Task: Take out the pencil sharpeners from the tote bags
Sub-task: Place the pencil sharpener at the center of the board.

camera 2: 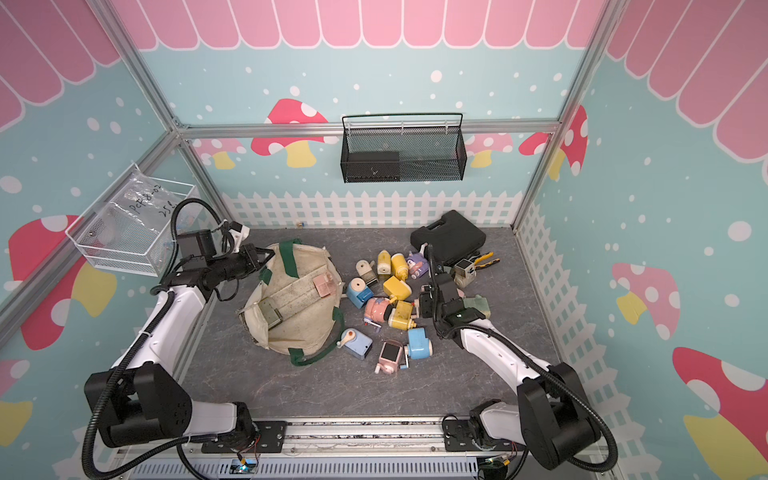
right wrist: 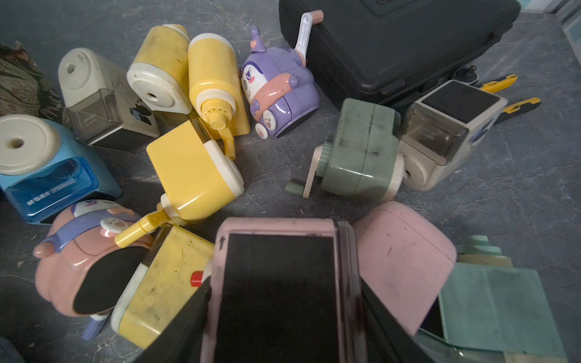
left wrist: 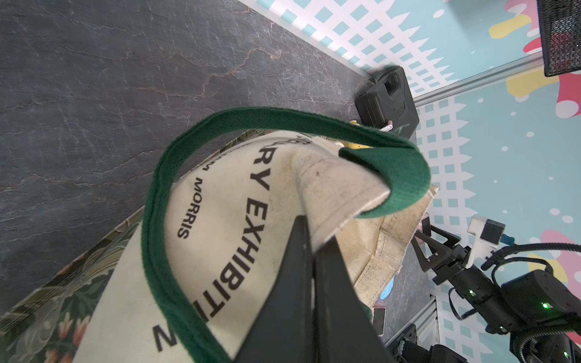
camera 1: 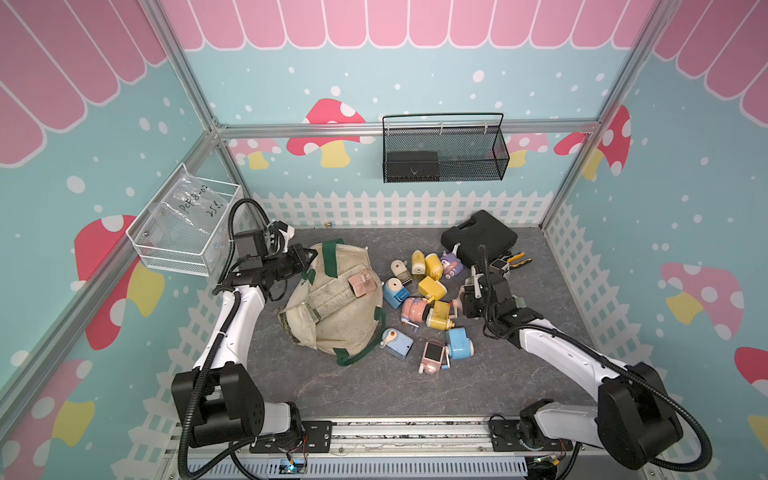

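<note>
Left fingers [left wrist: 292, 283]: clamped on tote bag [camera 1: 332, 316] far-left rim. Right fingers [right wrist: 182, 330]: gripping pink sharpener [right wrist: 279, 267] beside loose pencil sharpeners [camera 1: 432, 286], counter [camera 1: 374, 386] right.

Bright, even overhead light in both top views; the grey tabletop [camera 1: 374, 386] shows only short, soft shadows beside things. Frames sharp, walls bow at the edges. Left wrist view: tote bag [left wrist: 220, 220] lettering crisp, green strap [left wrist: 405, 166] a bit soft. Right wrist view: heavy wide-angle bend, pink sharpener [right wrist: 279, 283] up close blurry, glare spots on yellow sharpener [right wrist: 195, 176], black case [right wrist: 393, 41] dark, little detail.
</note>
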Controlling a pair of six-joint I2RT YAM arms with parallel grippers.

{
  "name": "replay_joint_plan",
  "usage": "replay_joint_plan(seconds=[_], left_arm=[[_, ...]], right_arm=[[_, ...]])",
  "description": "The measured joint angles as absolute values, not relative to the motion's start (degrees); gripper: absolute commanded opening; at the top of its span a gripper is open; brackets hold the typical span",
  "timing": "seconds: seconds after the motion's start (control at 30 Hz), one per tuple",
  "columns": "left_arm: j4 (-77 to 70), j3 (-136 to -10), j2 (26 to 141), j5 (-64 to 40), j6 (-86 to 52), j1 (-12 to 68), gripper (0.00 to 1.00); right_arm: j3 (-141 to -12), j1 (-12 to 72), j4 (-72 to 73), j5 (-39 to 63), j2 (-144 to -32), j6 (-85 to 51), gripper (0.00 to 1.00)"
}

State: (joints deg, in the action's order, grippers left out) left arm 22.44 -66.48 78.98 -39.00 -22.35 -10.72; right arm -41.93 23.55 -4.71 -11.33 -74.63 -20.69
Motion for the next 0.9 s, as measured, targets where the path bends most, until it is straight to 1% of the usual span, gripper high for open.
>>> replay_joint_plan(seconds=[0.2, 0.3, 0.47, 0.73, 0.9], left_arm=[[22.4, -66.5, 79.0, -39.0, -22.3, -10.7, 0.0], [22.4, -66.5, 79.0, -39.0, -22.3, -10.7, 0.0], [22.4, -66.5, 79.0, -39.0, -22.3, -10.7, 0.0], [22.4, -66.5, 79.0, -39.0, -22.3, -10.7, 0.0], [22.4, -66.5, 79.0, -39.0, -22.3, -10.7, 0.0]], right_arm=[[-42.0, 23.2, -2.6, -11.4, -78.7, -20.2, 0.46], [-41.8, 23.2, -0.8, -11.4, -79.5, -20.1, 0.51], [-41.5, 22.9, 1.7, -10.9, -80.7, -19.9, 0.63], [-41.0, 22.9, 2.2, -9.5, -81.4, -19.3, 0.77], [-41.0, 22.9, 1.4, -9.4, -81.1, -18.9, 0.81]])
